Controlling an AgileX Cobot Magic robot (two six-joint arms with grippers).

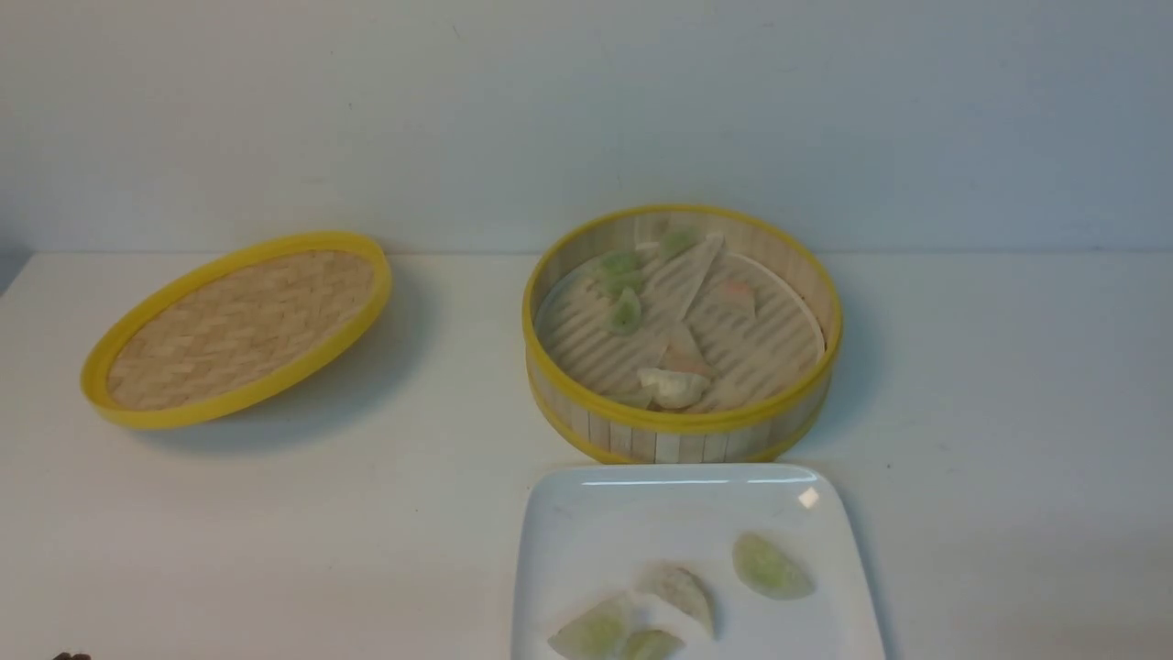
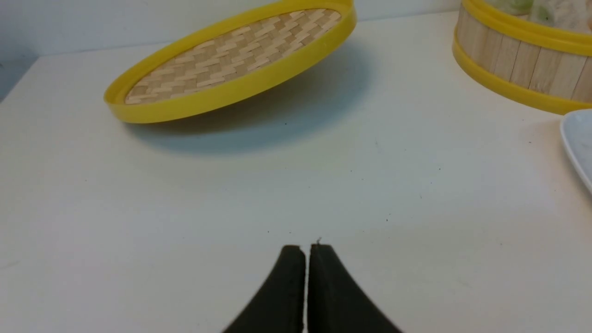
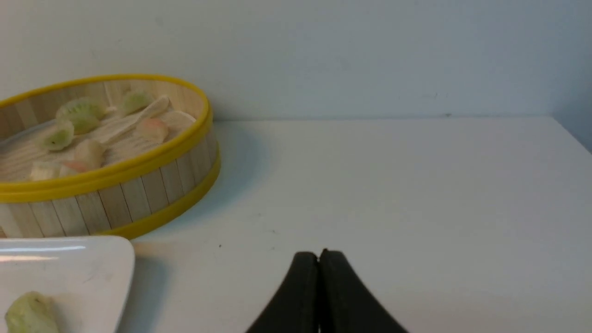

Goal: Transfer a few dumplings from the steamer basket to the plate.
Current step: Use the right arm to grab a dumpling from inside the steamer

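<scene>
Lid (image 1: 240, 327) tilted, L of basket (image 1: 678, 442), plate (image 1: 605, 522) w/ dumplings (image 1: 772, 566)

In the front view the plate (image 1: 559, 522) runs off the lower edge, clipping the green dumpling (image 1: 652, 645) nearest the camera. A dark speck (image 1: 71, 656) in the lower left corner is too small to identify. The left wrist view catches only a sliver of plate and part of the steamer basket (image 2: 508, 60). The left pincer (image 2: 305, 252) and right pincer (image 3: 319, 256) are cut off at their bases.
</scene>
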